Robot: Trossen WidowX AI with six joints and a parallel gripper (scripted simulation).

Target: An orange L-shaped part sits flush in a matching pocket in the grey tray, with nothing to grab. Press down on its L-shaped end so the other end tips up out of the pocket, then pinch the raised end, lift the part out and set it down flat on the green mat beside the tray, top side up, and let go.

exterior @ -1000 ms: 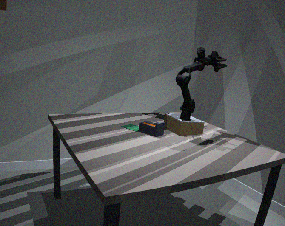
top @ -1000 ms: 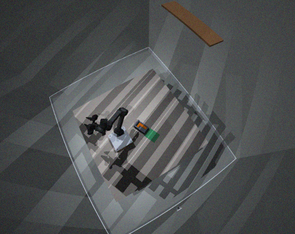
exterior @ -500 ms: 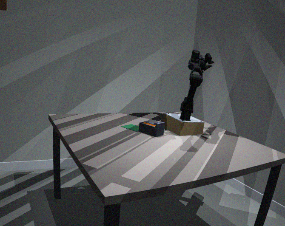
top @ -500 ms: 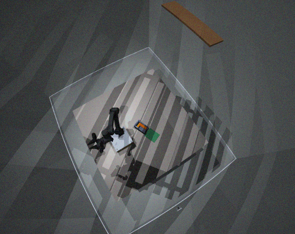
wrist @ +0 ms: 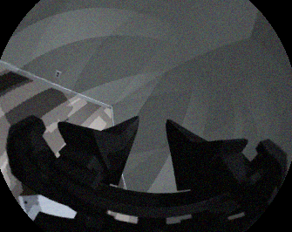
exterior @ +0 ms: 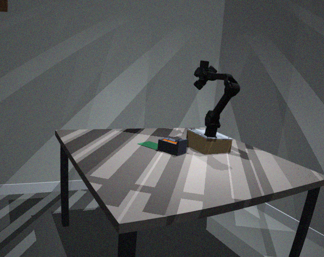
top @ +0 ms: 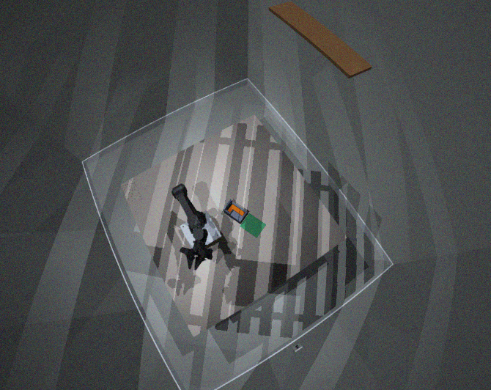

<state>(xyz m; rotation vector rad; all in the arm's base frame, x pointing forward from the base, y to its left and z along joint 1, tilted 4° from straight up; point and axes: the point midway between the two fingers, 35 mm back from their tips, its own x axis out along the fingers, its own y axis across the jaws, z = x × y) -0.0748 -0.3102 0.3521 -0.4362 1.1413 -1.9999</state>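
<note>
The orange part (top: 237, 209) (exterior: 169, 141) lies in the grey tray (exterior: 168, 148). It looks level with the tray's top, with no end visibly raised; fine detail is too small to tell. The green mat (top: 253, 225) (exterior: 149, 144) lies flat on the table against the tray's side, with nothing on it. My gripper (top: 193, 265) (wrist: 152, 120) is partly open and empty. It is high above the table, roughly over the arm's base, and well away from the part. The wrist view shows neither part, tray nor mat.
The arm stands on a box with a white top (top: 187, 234) and tan sides (exterior: 217, 146), close beside the tray. The table (exterior: 156, 193) has striped light and shadow across it. A brown plank (top: 319, 38) is far off, beyond the table.
</note>
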